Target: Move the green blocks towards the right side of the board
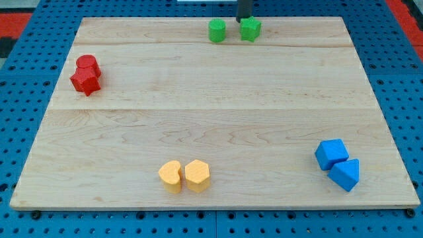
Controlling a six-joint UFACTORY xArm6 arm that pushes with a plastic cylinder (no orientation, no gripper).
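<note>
Two green blocks sit near the board's top edge, a little right of centre: a rounded green block (217,31) and, to its right, a green star-like block (250,29), with a small gap between them. My dark rod comes down from the view's top, and my tip (244,20) sits just behind the green star-like block, at its upper left edge, touching or nearly touching it.
A red cylinder (87,64) and a red star-like block (86,80) sit at the left. Two yellow blocks (171,176) (197,175) sit at the bottom centre. A blue cube (331,153) and a blue triangular block (346,174) sit at the bottom right. The wooden board (211,112) lies on a blue pegboard.
</note>
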